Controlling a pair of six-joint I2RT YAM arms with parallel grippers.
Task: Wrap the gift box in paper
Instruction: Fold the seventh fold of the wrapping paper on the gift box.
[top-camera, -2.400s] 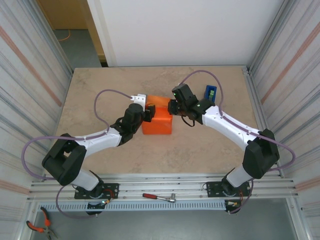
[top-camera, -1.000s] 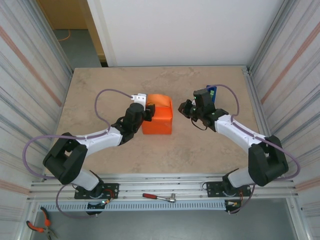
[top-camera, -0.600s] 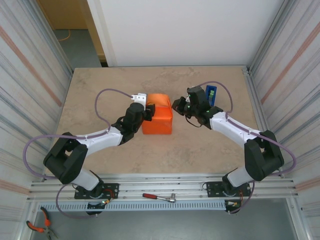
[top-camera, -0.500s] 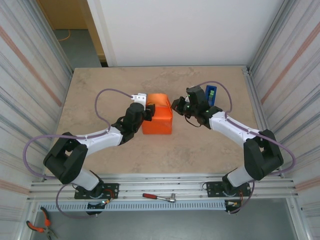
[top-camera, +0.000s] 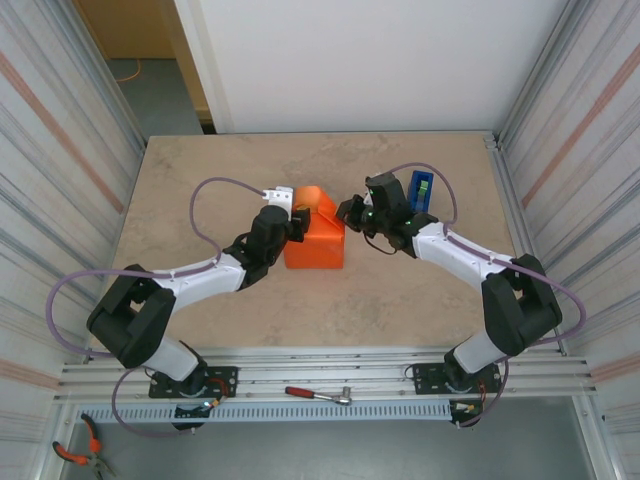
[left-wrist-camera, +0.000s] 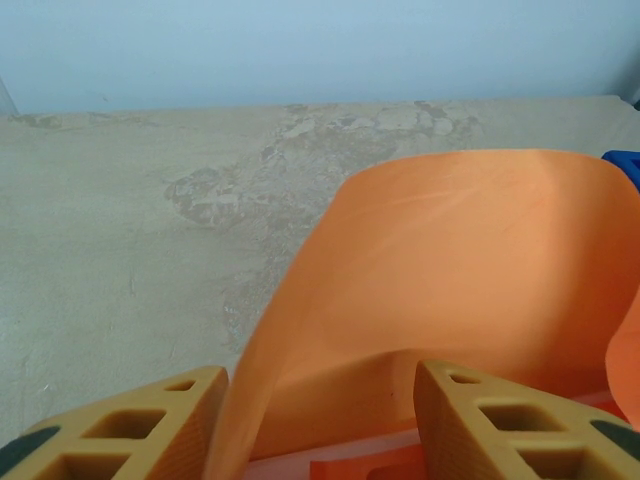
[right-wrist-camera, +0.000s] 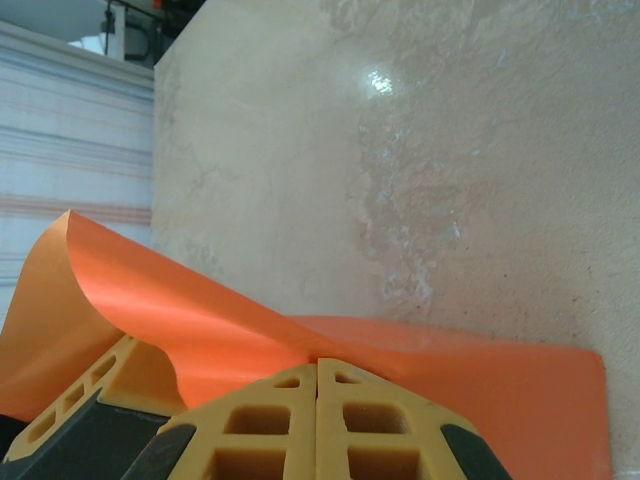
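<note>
The table (top-camera: 200, 300) is taken up at its middle by the paper (top-camera: 318, 240), which is draped as an orange bundle between the two arms. The gift box is judged to be buried under it. A pale pink strip (left-wrist-camera: 280, 462), seen low between the left fingers, is probably its edge.

The sheet is expected to handle as light, thin, springy and easily creased, with a slick face. It is best taken by a free edge or corner, while the stiffer box is steadied by its side walls.

From above, the bundle's long axis is seen to run from near to far. A loose flap is raised at the far end and curled over.

The left gripper (top-camera: 298, 222) is set at the bundle's left side with its jaws apart around the paper. Whether anything is squeezed cannot be told. The right gripper (top-camera: 347, 211) is placed at the right edge, its fingers (right-wrist-camera: 290, 400) pressed together against the fold.

A blue tape dispenser (top-camera: 421, 188) is left well apart.
</note>
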